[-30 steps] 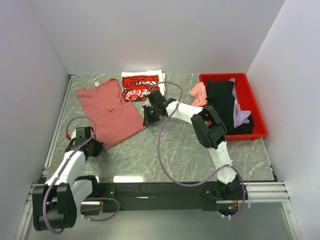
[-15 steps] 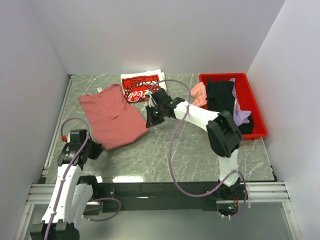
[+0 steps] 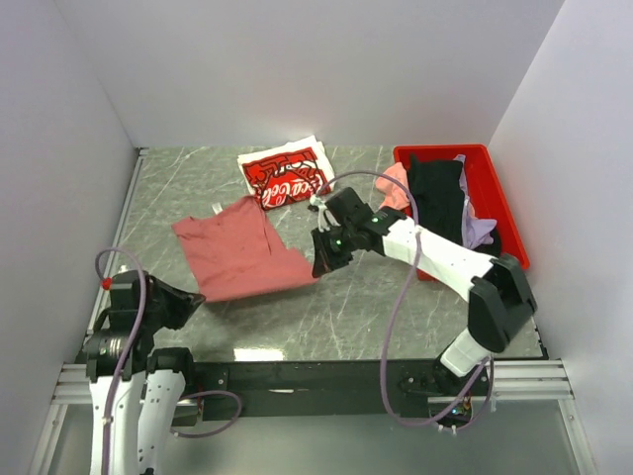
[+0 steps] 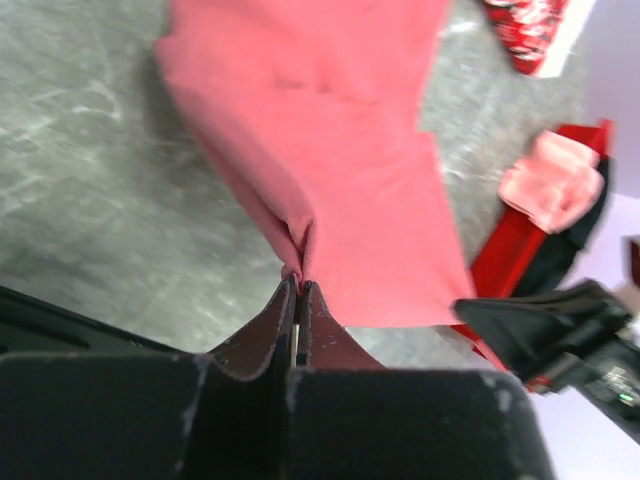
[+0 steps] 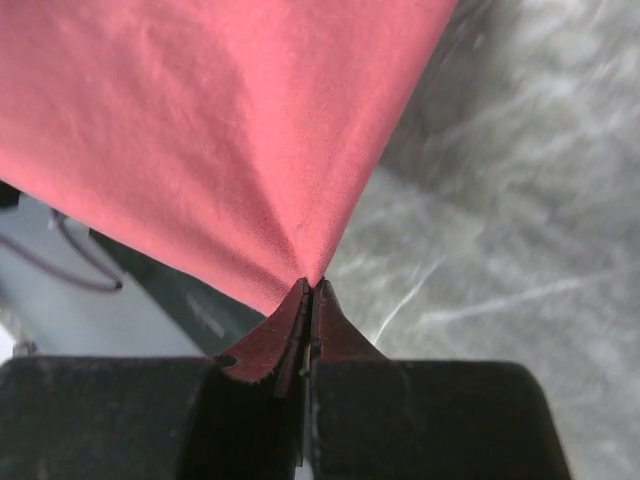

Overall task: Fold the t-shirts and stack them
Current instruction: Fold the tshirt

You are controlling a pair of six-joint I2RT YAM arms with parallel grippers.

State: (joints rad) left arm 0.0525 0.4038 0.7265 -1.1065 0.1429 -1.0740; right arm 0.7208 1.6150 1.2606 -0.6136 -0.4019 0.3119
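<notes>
1. The dusty-rose t-shirt (image 3: 242,252) is spread over the left-centre of the grey marbled table (image 3: 376,312), its near edge drawn taut between two arms. It creases and drapes like thin, light, limp cloth.
2. The left gripper (image 4: 298,292) is clamped on a bunched fold at one near corner and the right gripper (image 5: 310,290) on the other, each with its jaws pressed tight on fabric.
3. Corners and edges look the surest holds; a mid-panel pinch would likely sag.
4. A folded red-and-white t-shirt (image 3: 285,176) lies just beyond it, by the far wall.
5. The red bin (image 3: 514,259), far right, holds a black t-shirt (image 3: 435,198) and a lavender t-shirt (image 3: 478,230). A pink t-shirt (image 3: 394,185) spills over its left wall.
</notes>
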